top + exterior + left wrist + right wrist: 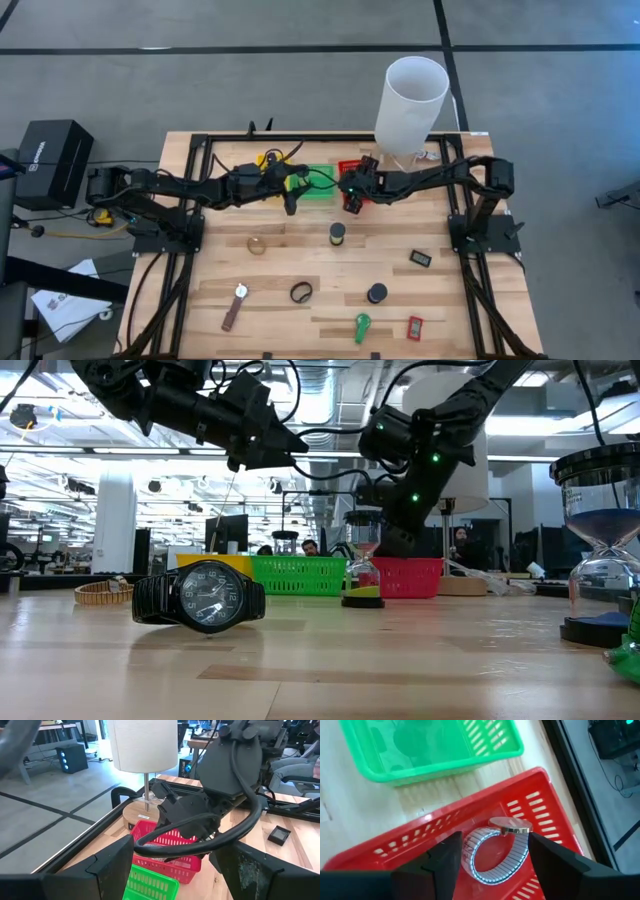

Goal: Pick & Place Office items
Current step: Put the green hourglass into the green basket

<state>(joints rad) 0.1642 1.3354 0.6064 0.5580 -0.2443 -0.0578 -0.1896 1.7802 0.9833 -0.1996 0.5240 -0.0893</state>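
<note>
Trays line the far edge of the table (pixel 200 300), beside a tall white cylinder (pixel 410 95): yellow (pixel 213 567), then green (pixel 318 183), then red (pixel 540 810). The green tray looks empty from the right wrist view; what the yellow one holds cannot be told. In the red tray lies a silver stretch-band watch (pixel 495 850), resting on the basket floor and touching nothing else.

The right gripper (pixel 490 857) hangs directly over that watch with its fingers spread apart and nothing between them, so the step in hand looks like the release of a placed item. The left gripper (pixel 170 865) waits near the green tray, fingers wide apart and empty.

Office items remain loose on the wood: a black wristwatch (pixel 200 597), a small hourglass (pixel 362 565), a beaded bracelet (pixel 103 592), a green clip (pixel 361 325), a red rectangle (pixel 415 326), a black rectangle (pixel 420 258) and a brown-strapped watch (pixel 235 305).

Next, the right arm likely needs to lift clear of the red tray's wall before reaching for another piece; the hourglass sits nearest.
</note>
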